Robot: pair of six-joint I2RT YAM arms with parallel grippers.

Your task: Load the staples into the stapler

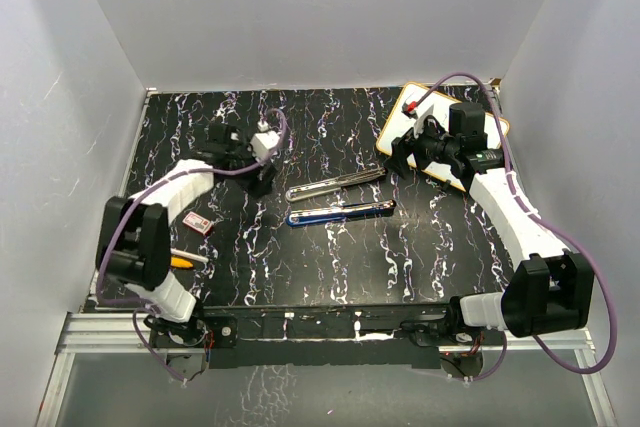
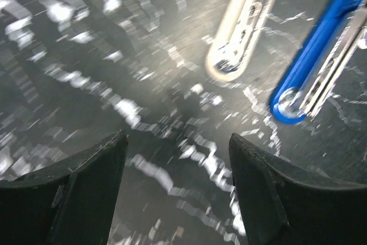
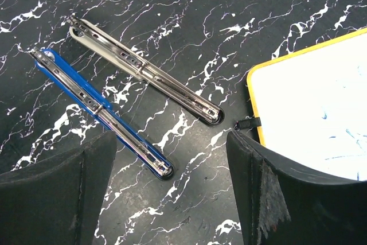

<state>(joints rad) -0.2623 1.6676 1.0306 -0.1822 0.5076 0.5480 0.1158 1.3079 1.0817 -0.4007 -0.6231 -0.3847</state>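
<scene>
Blue stapler [image 1: 340,213] lay opened flat, metal channel up, just beside a white stapler [image 1: 335,184] laid out alike. Both long axes ran left-right across mid-worktop [image 1: 330,267], right ends angled slightly away. The red-pink staple box [image 1: 200,223] sat well to their left. Left claw [image 2: 178,147] gaped empty off their left ends; right claw [image 3: 171,136] stood wide, empty, beside the whiteboard [image 3: 321,101].

Top view: even, diffuse light from overhead, white walls bright, only soft shadows under my arms on the black marbled tabletop [image 1: 330,267], and everything is sharp except my moving left arm. My left wrist camera is badly blurred: the white veins smear into streaks under a grey sheen of glare, and the cream stapler [image 2: 232,55] and blue stapler [image 2: 315,61] show soft, doubled edges. My right wrist camera is crisp, with small glints on the staplers' metal rails, though the whiteboard [image 3: 321,119] is nearly washed out.
</scene>
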